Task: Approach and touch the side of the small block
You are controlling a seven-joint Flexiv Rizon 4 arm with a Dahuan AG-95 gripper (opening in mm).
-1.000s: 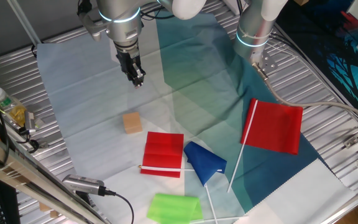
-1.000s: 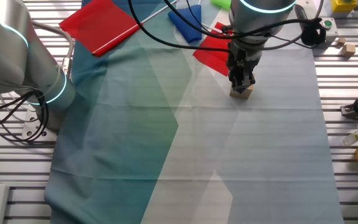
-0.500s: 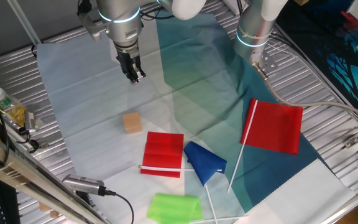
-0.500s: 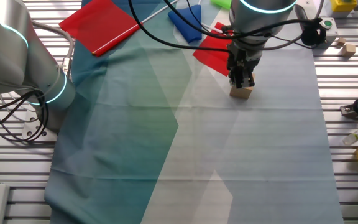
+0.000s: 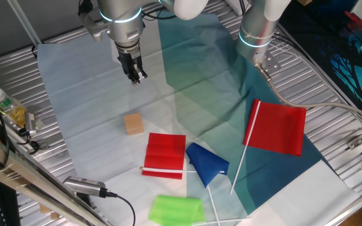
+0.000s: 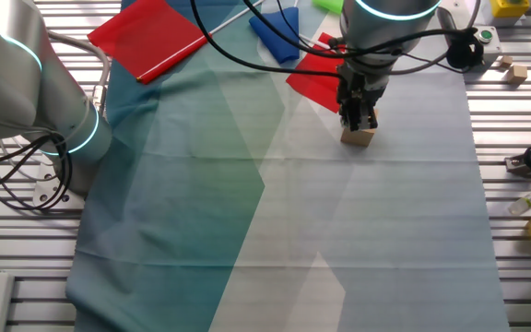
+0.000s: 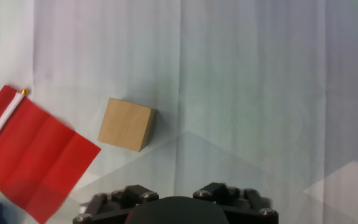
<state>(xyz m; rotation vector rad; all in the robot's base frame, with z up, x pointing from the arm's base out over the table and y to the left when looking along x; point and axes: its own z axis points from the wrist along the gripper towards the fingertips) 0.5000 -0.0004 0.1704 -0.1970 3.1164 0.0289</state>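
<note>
The small block, a plain tan wooden cube (image 5: pixel 132 123), lies on the pale cloth next to the folded red cloth (image 5: pixel 165 155). It also shows in the other fixed view (image 6: pixel 359 136) and left of centre in the hand view (image 7: pixel 127 124). My gripper (image 5: pixel 137 76) hangs above the cloth, well clear of the block, with its fingers close together and nothing between them. In the other fixed view the gripper (image 6: pixel 359 118) overlaps the block's top edge. The hand view shows the gripper's two fingers at the bottom edge.
A blue flag (image 5: pixel 206 162), a large red flag on a white stick (image 5: pixel 280 127) and a green cloth (image 5: pixel 176 209) lie beyond the folded red cloth. A bottle (image 5: pixel 8 107) and a cabled device (image 5: pixel 83 186) sit on the metal table at the left.
The gripper has stayed at the same height since one second ago and has held still for the last half second. The block has not moved.
</note>
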